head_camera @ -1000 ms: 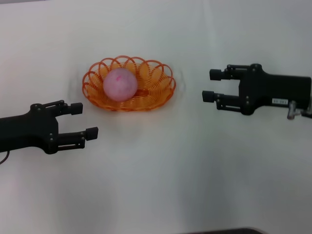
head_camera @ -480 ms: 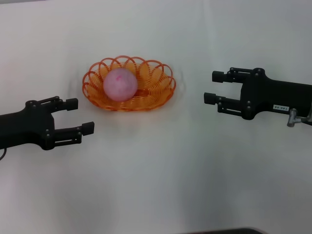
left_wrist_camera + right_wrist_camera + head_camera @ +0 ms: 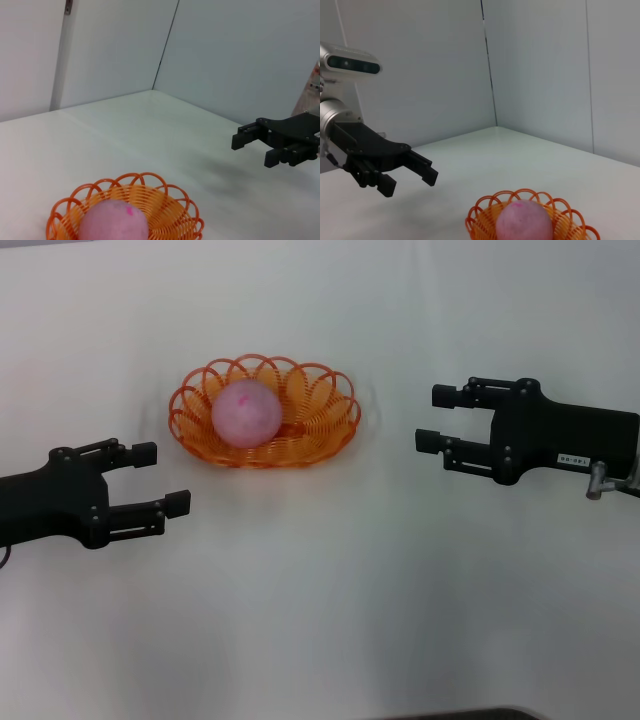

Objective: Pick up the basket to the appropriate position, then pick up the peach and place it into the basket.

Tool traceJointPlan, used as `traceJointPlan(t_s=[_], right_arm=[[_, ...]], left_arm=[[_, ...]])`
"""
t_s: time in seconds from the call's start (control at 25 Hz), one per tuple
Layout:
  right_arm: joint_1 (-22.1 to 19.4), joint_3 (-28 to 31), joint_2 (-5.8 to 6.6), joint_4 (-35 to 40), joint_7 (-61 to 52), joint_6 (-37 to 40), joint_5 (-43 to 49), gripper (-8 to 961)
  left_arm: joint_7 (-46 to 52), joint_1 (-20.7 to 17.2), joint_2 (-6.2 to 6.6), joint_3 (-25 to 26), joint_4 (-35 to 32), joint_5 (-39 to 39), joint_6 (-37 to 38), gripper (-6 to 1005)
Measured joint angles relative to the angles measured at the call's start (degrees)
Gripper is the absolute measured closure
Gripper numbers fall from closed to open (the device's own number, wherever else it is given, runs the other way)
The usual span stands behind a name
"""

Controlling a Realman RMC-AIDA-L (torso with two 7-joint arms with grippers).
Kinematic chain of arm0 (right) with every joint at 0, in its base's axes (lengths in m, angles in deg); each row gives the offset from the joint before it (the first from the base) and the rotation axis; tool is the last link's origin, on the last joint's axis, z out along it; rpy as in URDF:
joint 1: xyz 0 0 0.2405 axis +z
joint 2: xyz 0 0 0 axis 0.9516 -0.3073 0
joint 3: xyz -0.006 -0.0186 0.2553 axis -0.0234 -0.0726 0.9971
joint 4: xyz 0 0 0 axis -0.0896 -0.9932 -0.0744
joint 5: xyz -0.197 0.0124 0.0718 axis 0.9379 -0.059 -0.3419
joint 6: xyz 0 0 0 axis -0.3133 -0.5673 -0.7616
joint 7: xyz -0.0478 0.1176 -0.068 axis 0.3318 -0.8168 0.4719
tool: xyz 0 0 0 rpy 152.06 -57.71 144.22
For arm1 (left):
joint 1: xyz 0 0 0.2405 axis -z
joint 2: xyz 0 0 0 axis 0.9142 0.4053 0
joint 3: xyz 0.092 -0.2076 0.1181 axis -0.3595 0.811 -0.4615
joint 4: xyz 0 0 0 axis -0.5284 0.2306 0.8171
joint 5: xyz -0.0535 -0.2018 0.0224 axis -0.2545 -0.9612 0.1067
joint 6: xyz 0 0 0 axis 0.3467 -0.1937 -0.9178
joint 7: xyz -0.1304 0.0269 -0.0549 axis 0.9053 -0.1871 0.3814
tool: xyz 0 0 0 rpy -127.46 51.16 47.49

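Head view: the white worktop [image 3: 330, 620] carries everything, and the orange basket [image 3: 320, 435] sits on it toward the far side, left of centre, between the two arms. The left gripper [image 3: 160, 480] hangs near the basket's left end, nearer the robot than the basket, jaws apart and holding nothing. The right gripper [image 3: 440, 418] is well clear of the basket's right rim, jaws likewise spread and empty. The peach [image 3: 246, 414] already lies inside the basket, resting toward its left half.

Judged from this, the job looks finished, so the risks come from any further motion. The basket appears light and open-woven; a jaw tip brushing its scalloped rim could skid it across the smooth worktop or tip it. Since the peach sits off-centre, a nudge on that side might roll it over the low rim. Either arm should therefore pull away from the basket rather than sweep past it.
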Motion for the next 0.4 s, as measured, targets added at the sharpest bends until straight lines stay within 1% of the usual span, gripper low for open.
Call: traceJointPlan(t_s=[0.4], right_arm=[[0.03,-0.40,-0.03,-0.70,-0.45,0.11,0.01,327]], left_arm=[[0.00,-0.01,0.00,0.00,0.00,0.04,0.37,173]])
